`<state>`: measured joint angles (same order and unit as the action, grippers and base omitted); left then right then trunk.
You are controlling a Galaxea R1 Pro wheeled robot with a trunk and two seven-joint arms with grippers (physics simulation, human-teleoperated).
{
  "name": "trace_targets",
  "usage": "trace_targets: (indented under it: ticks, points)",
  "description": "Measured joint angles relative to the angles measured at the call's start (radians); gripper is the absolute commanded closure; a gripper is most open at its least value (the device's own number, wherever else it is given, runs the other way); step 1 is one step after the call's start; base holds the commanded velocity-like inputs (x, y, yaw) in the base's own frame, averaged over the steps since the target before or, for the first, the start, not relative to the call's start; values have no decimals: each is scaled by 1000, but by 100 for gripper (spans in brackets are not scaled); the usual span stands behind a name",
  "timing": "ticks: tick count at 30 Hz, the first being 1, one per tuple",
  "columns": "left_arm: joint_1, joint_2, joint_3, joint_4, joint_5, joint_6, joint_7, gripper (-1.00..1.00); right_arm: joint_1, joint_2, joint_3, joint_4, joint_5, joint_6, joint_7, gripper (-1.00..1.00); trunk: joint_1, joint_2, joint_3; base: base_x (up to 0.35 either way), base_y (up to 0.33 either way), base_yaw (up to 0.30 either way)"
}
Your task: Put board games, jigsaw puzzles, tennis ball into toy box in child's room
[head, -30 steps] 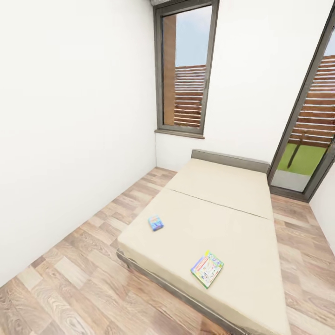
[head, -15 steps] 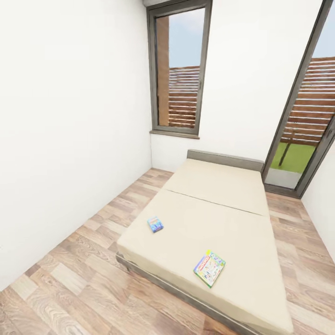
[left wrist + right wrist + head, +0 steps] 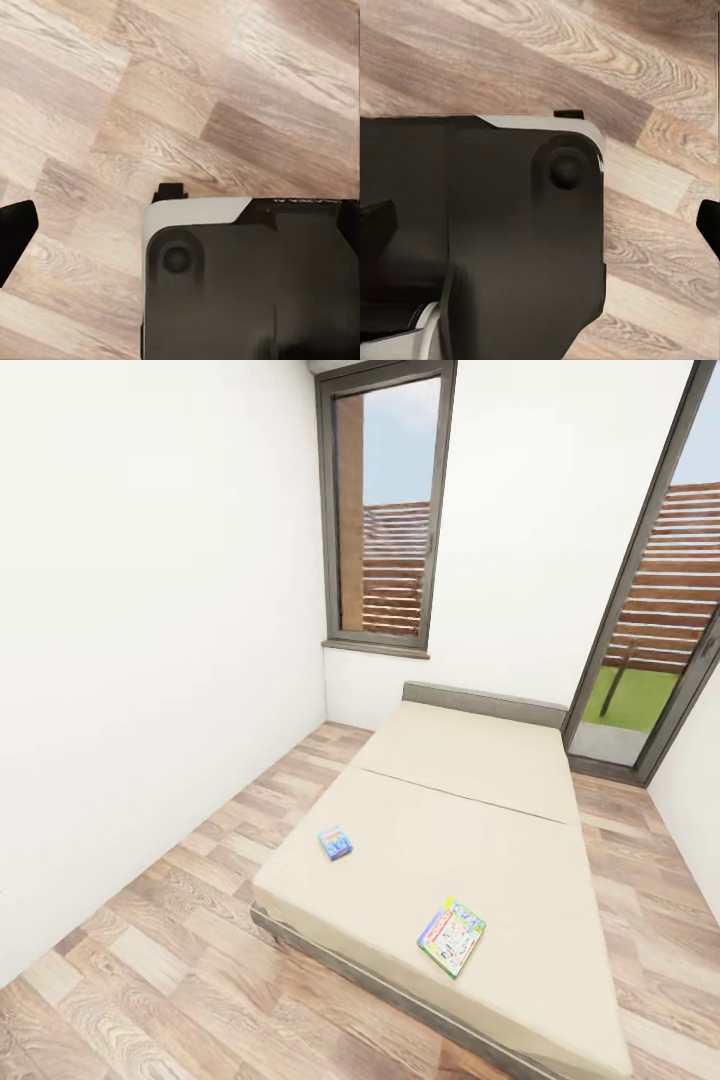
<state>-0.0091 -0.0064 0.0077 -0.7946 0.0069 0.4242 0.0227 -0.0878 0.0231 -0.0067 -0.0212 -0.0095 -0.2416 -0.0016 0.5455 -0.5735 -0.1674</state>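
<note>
beige bed [image 3: 470, 830] | board games: 2 [image 3: 335, 842] [image 3: 451, 937] | windows: 2 [image 3: 385, 510]

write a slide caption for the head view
Two board games lie apart on a beige bed in a white-walled, wood-floored room.

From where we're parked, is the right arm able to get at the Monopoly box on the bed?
Probably not yet. The Monopoly box lies near the bed's front edge with bare floor before it; the right wrist view looks down at floor by the robot's base.
</note>
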Motion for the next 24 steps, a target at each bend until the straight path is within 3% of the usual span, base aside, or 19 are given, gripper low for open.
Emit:
trace_targets:
  ticks: [5, 11, 15, 17, 21, 24]
  points:
    - [-1, 1, 0, -210, 1, 171, -110, -100, -108, -2, 0, -5, -1, 128, 3, -100, 0, 0, 0, 0, 0, 0]
    - [-29, 2, 14, -401, 0, 311, -191, -100, -221, -17, -2, -5, -12, 263, 6, -100, 0, 0, 0, 0, 0, 0]
    - [-59, 2, 24, -463, 0, 374, -203, -100, -271, -32, -9, -4, -50, 315, 7, -100, 0, 0, 0, 0, 0, 0]
    - [-82, 2, 27, -487, 0, 405, -207, -100, -299, -47, -13, -4, -93, 361, 7, -100, 0, 0, 0, 0, 0, 0]
    - [-106, 2, 28, -500, -1, 426, -209, -100, -311, -75, -14, -4, -160, 404, 9, -100, 0, 0, 0, 0, 0, 0]
    - [-113, 2, 27, -506, -2, 429, -209, -100, -311, -82, -13, -5, -178, 412, 10, -100, 0, 0, 0, 0, 0, 0]
